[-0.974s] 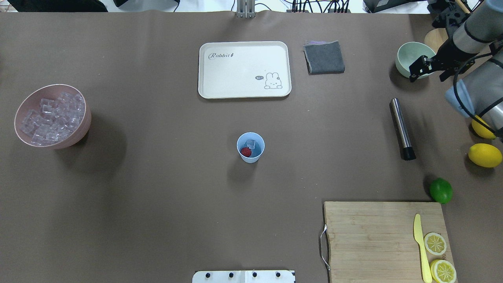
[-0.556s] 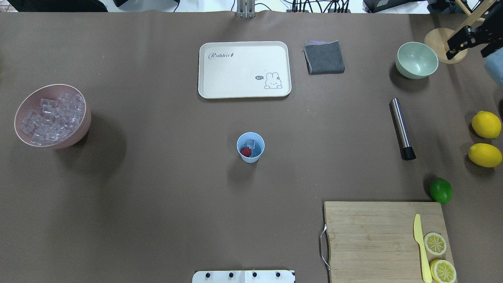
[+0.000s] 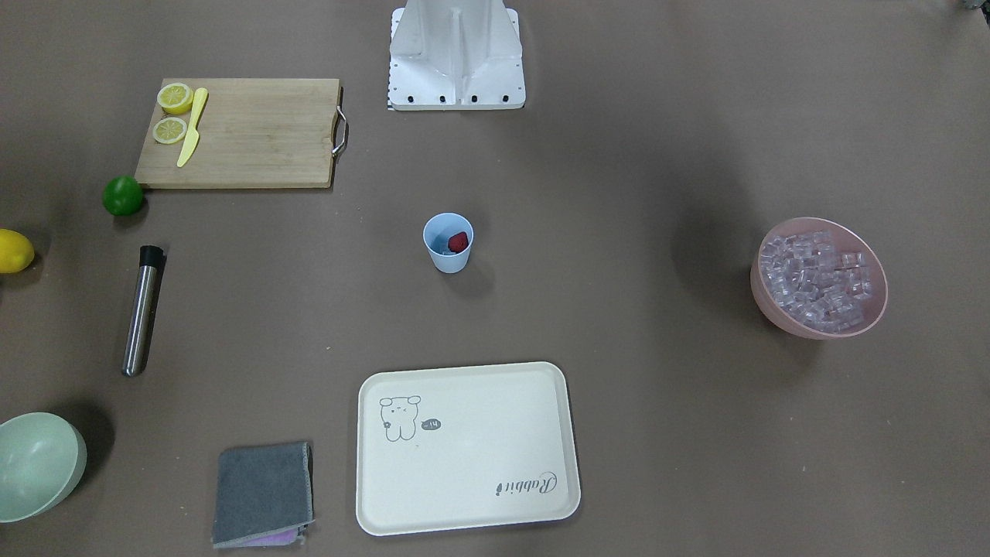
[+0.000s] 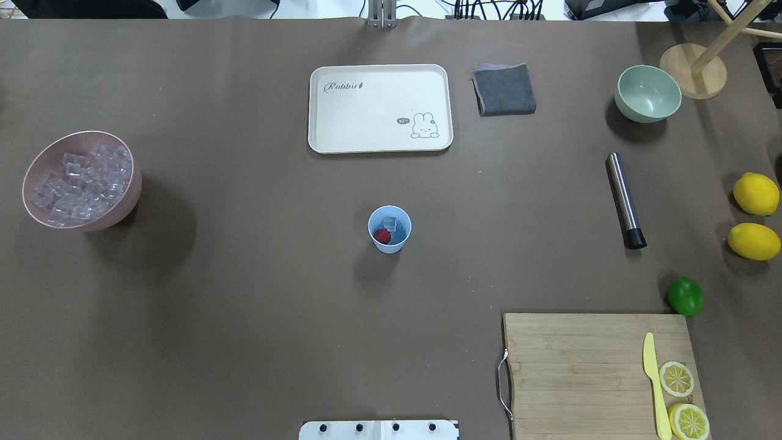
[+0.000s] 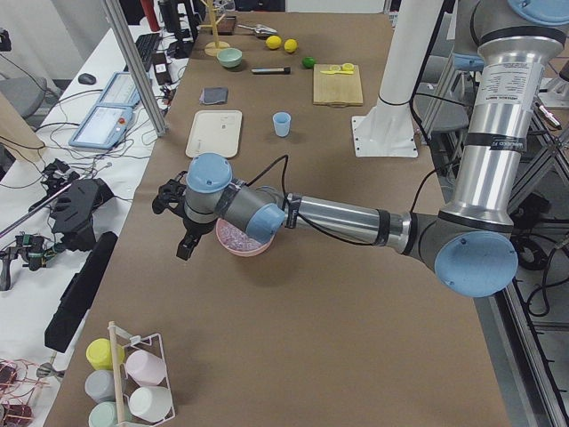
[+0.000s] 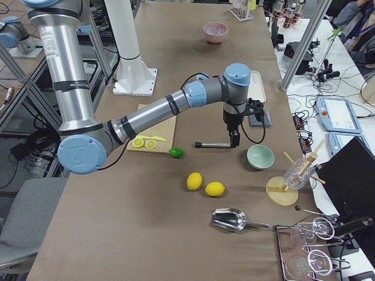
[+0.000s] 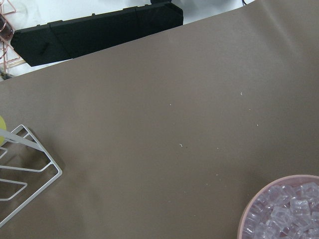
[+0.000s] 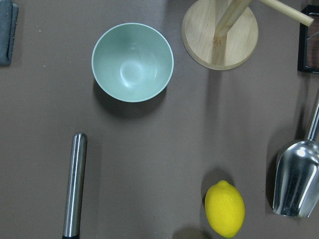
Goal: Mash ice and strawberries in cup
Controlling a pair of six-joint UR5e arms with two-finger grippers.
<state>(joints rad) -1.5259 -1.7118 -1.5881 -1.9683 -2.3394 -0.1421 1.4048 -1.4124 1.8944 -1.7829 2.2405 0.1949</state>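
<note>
The light blue cup [image 4: 390, 229] stands mid-table and holds the red strawberry [image 4: 382, 236] and a clear ice cube [image 4: 391, 222]. The cup also shows in the front-facing view [image 3: 448, 244]. The ice [image 4: 79, 180] is heaped in a pink bowl [image 4: 131, 201] at the far left. Neither gripper shows in the overhead view. In the exterior left view my left gripper [image 5: 180, 233] hangs high beside the pink bowl [image 5: 258, 249]. In the exterior right view my right gripper [image 6: 235, 139] hangs high over the steel muddler [image 6: 214, 144]. Both are open.
A steel muddler [image 4: 624, 198] lies at the right, a pale green bowl [image 4: 647, 93] and a wooden stand [image 4: 693, 70] behind it. A white tray [image 4: 380, 109] and grey cloth [image 4: 504, 89] lie at the back. Two lemons [image 4: 756, 194], a lime [image 4: 685, 296] and a cutting board [image 4: 580, 373] are at the right.
My right arm has pulled away from over the green bowl toward the right and has left the overhead view. The cup and its contents have not moved.
</note>
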